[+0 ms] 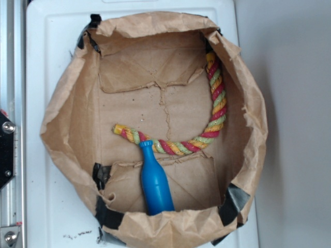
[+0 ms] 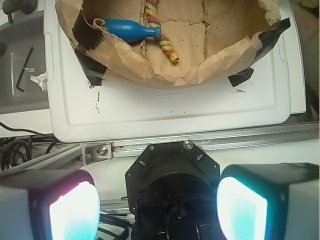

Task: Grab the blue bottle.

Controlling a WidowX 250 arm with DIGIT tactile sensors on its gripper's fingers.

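The blue bottle lies on its side inside a brown paper basin, its base against the near wall and its neck touching the rope. From the wrist camera the blue bottle shows at the top left, far from my gripper. My gripper hangs open over the robot's base, outside the basin, with nothing between its glowing pads. The gripper does not show in the exterior view.
A red-yellow-green twisted rope curves along the basin floor and up its right wall. The basin sits taped on a white plastic lid. An aluminium rail runs beside the lid. A hex key lies to the left.
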